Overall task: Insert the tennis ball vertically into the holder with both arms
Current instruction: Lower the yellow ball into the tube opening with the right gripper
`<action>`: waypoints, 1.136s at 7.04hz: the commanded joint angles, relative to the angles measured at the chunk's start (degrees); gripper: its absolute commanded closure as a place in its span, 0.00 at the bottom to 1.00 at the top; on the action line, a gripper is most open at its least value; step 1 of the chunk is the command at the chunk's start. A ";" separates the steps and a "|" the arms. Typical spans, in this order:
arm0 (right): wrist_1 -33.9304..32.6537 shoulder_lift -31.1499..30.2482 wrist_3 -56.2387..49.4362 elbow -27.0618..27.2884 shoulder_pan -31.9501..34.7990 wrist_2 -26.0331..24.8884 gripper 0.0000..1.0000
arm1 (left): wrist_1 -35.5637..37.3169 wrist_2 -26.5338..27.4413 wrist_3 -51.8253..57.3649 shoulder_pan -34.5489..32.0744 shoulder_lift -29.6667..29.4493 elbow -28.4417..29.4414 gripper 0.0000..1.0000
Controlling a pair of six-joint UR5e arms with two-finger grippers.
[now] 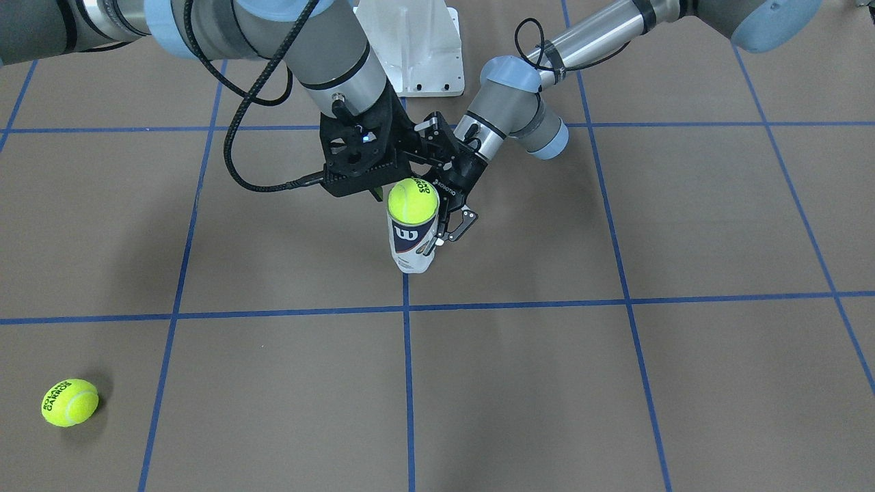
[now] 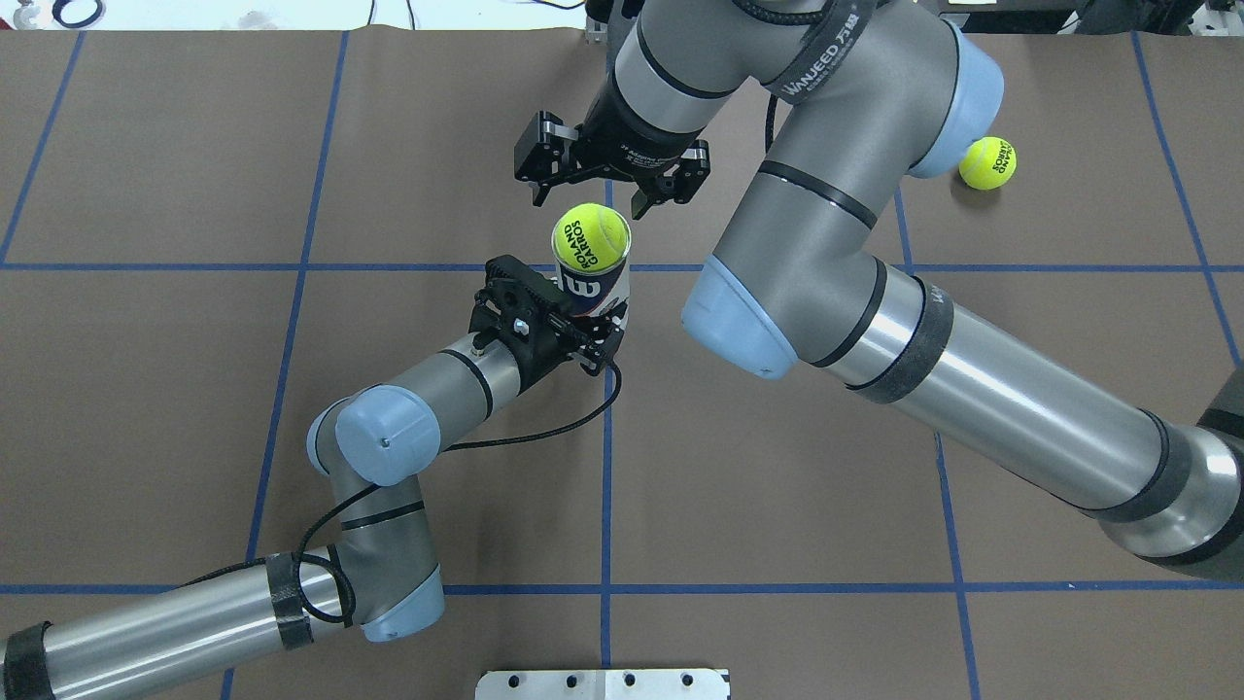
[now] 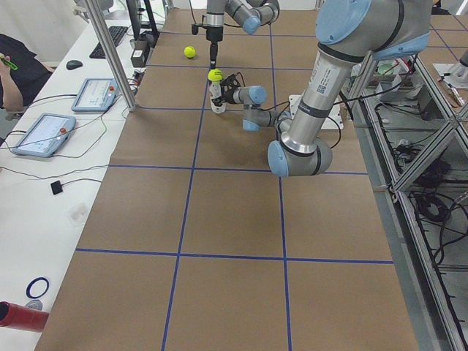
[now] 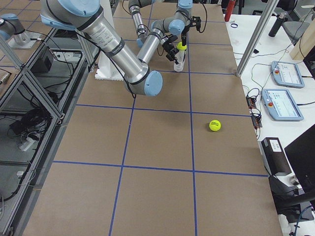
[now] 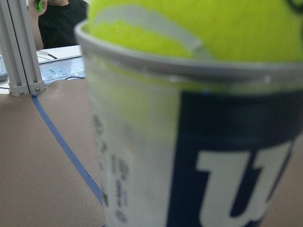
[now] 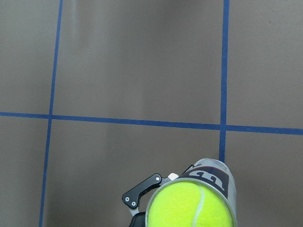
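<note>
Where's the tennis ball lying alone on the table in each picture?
Front-facing: loose ball bottom left.
Overhead: loose ball upper right.
Exterior left: loose ball near the top, left of centre.
Exterior right: loose ball right of centre.
Left wrist: not in it.
Right wrist: not in it.
Shared landmark: the holder, upright mid-table, seen in all six.

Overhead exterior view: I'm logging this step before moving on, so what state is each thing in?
holder: upright on the table, gripped at its side.
tennis ball at the rim: seated in the holder's mouth, top protruding.
left tool: shut on the holder.
right tool: open, empty, above that ball.
loose tennis ball: lying on the table, untouched.
</note>
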 commanded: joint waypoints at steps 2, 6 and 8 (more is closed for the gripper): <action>0.61 0.03 1.73 0.20 0.18 -0.01 1.00 | 0.00 0.00 -0.04 0.00 0.04 0.04 0.32; 0.96 -0.15 1.12 -0.24 0.09 -0.44 1.00 | 0.00 0.00 -0.04 0.00 -0.05 0.04 0.32; 0.96 -0.41 1.12 -0.42 0.01 -0.53 1.00 | 0.00 0.00 -0.04 0.00 -0.05 -0.05 0.32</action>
